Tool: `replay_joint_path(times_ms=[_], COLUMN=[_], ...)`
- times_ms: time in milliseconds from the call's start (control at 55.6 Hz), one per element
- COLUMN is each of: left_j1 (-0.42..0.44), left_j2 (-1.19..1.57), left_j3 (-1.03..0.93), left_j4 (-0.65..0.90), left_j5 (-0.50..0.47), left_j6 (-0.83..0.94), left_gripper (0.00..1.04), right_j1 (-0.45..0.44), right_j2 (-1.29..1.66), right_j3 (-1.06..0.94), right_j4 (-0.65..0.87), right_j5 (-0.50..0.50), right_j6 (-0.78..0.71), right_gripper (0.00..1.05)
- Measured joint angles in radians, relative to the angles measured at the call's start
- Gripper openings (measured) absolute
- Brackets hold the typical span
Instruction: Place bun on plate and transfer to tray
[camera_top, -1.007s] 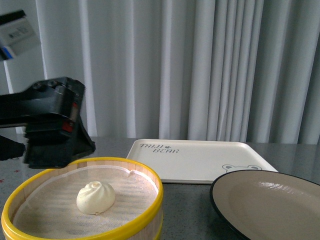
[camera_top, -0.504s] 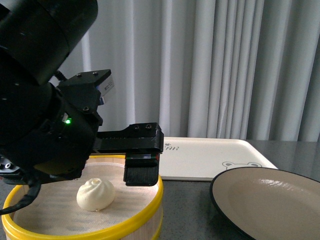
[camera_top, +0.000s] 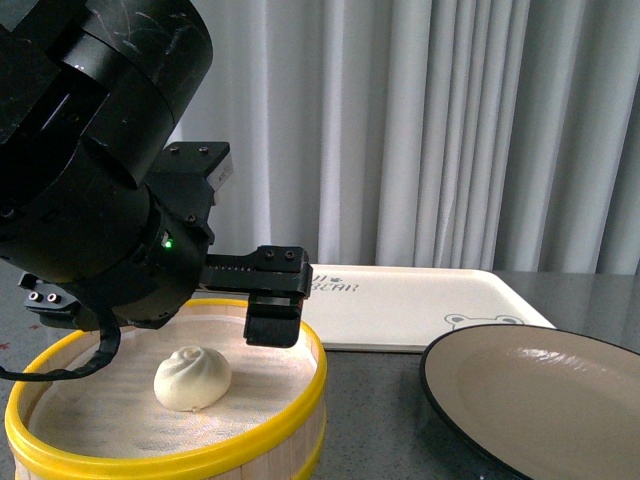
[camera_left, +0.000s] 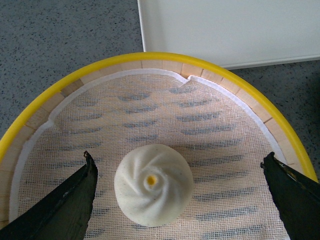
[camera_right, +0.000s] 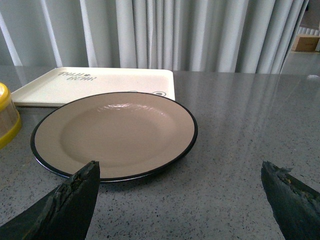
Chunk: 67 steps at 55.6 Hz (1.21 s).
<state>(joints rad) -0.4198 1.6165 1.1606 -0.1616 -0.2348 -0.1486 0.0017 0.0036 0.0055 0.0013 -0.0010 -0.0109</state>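
Note:
The cream-white bun (camera_top: 192, 377) sits on the cloth inside a yellow-rimmed steamer basket (camera_top: 300, 400). In the left wrist view the bun (camera_left: 153, 184) lies between the fingers of my left gripper (camera_left: 179, 160), which is open, nearer one finger and touching neither. One black finger (camera_top: 273, 322) hangs over the basket. The beige plate (camera_top: 540, 400) with its black rim stands empty to the right. My right gripper (camera_right: 180, 167) is open over the table, just in front of the plate (camera_right: 115, 132). The tray (camera_top: 400, 300) lies behind, empty.
The basket rim (camera_left: 150, 57) rings the bun with a wide gap, and its side (camera_right: 7, 115) shows at the edge of the right wrist view. The tray (camera_left: 225, 30) lies just beyond the basket. Grey curtains close the back. A speckled grey tabletop (camera_right: 240, 125) stretches right of the plate.
My left arm has swung in from the left over the basket. Its open gripper now straddles the bun. The bun, plate and tray have not moved.

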Motion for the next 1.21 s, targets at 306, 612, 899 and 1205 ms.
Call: replay_joint_path(times_ms=[306, 612, 899, 1205], left_j1=[0.020, 0.033, 0.050, 0.060], left_j2=[0.045, 0.057, 0.067, 0.074], left_j3=[0.010, 0.010, 0.010, -0.007], left_j4=[-0.009, -0.005, -0.002, -0.010], left_j5=[-0.008, -0.026, -0.027, -0.016], left_j6=[0.043, 0.061, 0.057, 0.037], left_gripper=[0.98, 0.98, 0.98, 0.98], right_j1=[0.000, 0.000, 0.000, 0.000], right_j2=[0.000, 0.000, 0.000, 0.000], right_j3=[0.000, 0.000, 0.000, 0.000], right_j4=[0.000, 0.000, 0.000, 0.000], right_j5=[0.000, 0.000, 0.000, 0.000], right_j6=[0.000, 0.000, 0.000, 0.000], right_gripper=[0.96, 0.96, 0.96, 0.96])
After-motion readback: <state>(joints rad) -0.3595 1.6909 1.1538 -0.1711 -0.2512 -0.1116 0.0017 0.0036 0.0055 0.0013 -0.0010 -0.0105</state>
